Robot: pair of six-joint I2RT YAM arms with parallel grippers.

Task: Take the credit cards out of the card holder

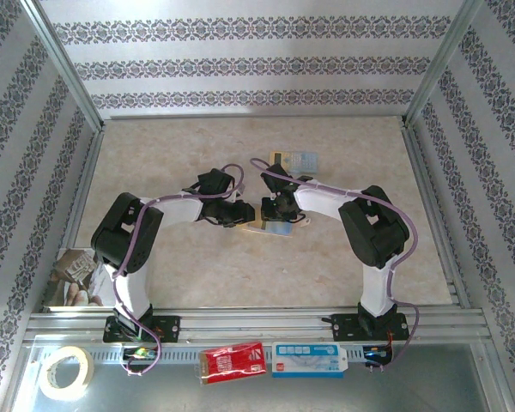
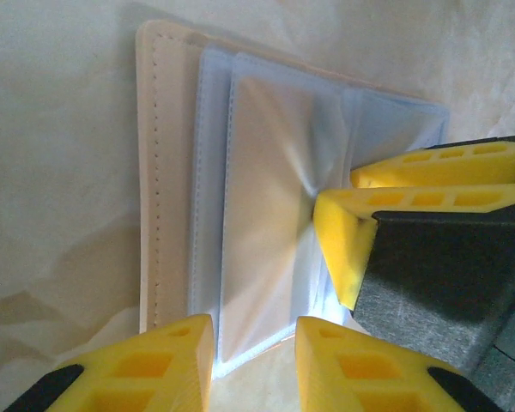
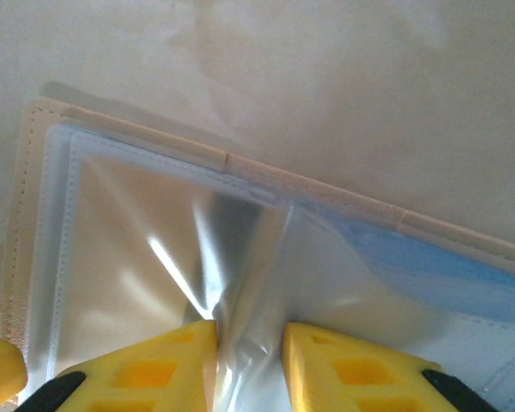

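1. Firstly, the left fingers [image 2: 163, 371] pointed down at the table [image 1: 197, 283]. They stood a little apart, with the near edge of the card holder [image 2: 257, 215] lying in the gap between them; whether they truly pinched that edge I could not tell.
2. Just ahead of those fingers, the card holder lay opened flat on the table. Its pale blue lining faced up, and its tan stitched cover showed as a border on the side farthest from the right fingers [image 3: 343, 373].
3. Over the lining, a clear sleeve [image 3: 249, 283] was puckered, its creases all running toward the tips of the right fingers.
4. Those right fingers were closing on a fold of that sleeve, with a gap still between them. They stood just beside the left fingers, over the holder's other end.
5. Farther right, beyond the right fingers on their far side, a yellow-and-pale-blue flat rectangle [image 1: 296, 160] lay on the table, apart from the holder.
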